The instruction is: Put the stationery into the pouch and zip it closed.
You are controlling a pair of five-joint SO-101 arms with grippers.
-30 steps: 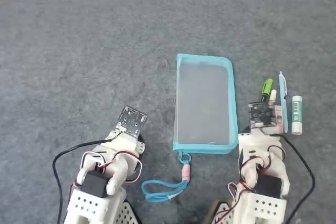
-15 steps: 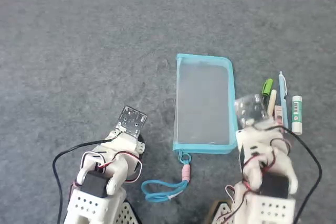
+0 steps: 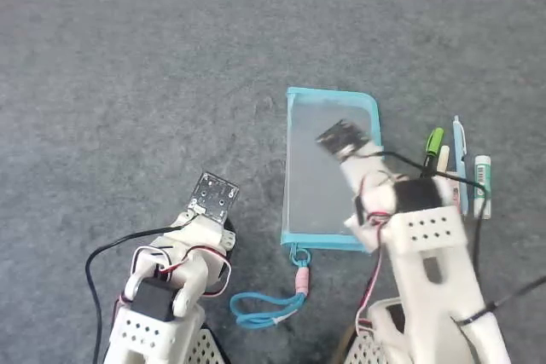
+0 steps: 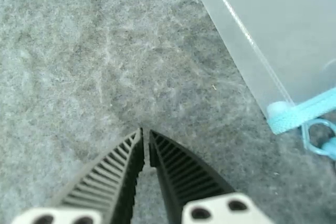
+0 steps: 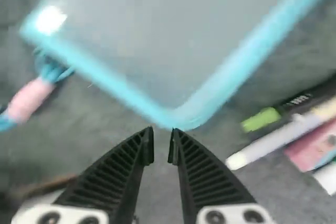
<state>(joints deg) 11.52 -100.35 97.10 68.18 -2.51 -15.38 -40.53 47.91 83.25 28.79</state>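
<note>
Grey felt tabletop (image 3: 128, 83) w/ teal-edged pouch (image 3: 311, 176) flat at centre, stationery (image 3: 461, 172) just beside its right edge.
L gripper (image 4: 145, 135) clenched, empty, left of pouch; R gripper (image 5: 160, 132) nearly clenched, empty, at pouch's near right corner.

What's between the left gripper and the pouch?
Nothing: only bare grey mat lies between the left gripper and the pouch, seen plainly in the left wrist view.

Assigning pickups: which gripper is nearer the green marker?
Right. The right gripper is over the pouch, near the green marker; the left gripper is across the pouch from it.
</note>
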